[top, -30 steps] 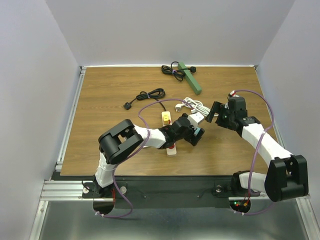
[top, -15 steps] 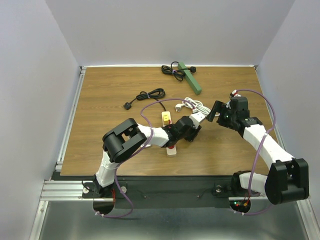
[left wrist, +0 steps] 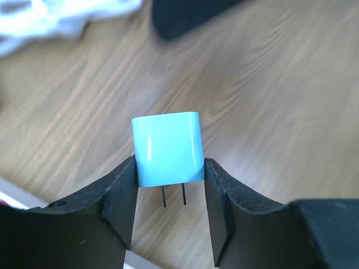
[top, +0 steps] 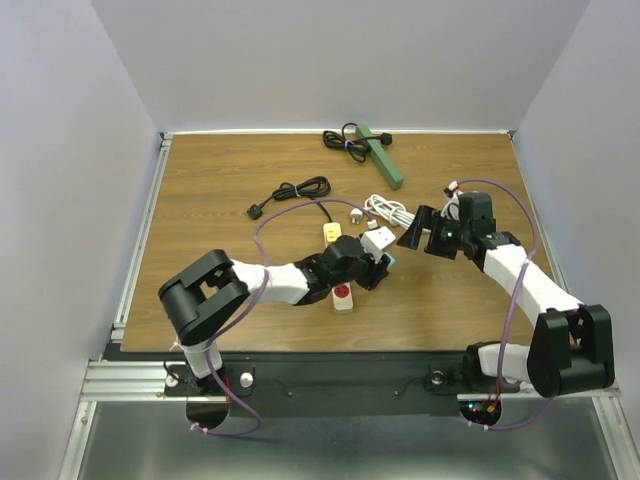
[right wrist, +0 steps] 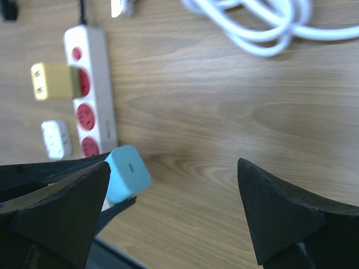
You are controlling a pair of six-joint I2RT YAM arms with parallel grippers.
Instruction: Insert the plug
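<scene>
Plug (left wrist: 167, 147), cyan, is clamped by its sides between the fingers of the left gripper (left wrist: 170, 168). It is held over the middle of the table (top: 200, 250), toward the near edge and near the strip (right wrist: 106, 101). Its prongs (left wrist: 164, 196) point back toward that wrist, so I judge it cannot be pushed in as held. The step in hand looks like a pass to the right gripper (right wrist: 174, 165), whose fingers stand wide apart just beside the plug, facing its blunt end. To do it well, the right fingers should close squarely on the two sides the left fingers leave bare, and the left should let go only once that grip is firm. The prongs can then be turned over a free socket and pressed straight in. By count: one cyan plug with two prongs; one strip holding one yellow plug (right wrist: 53, 81), with two red sockets (right wrist: 87, 115) showing free; one white adapter (right wrist: 56, 139) beside it; one white cable (top: 388, 210); two black leads (top: 300, 188), one lying with the single green bar (top: 380, 158) at the far edge; two arms.
</scene>
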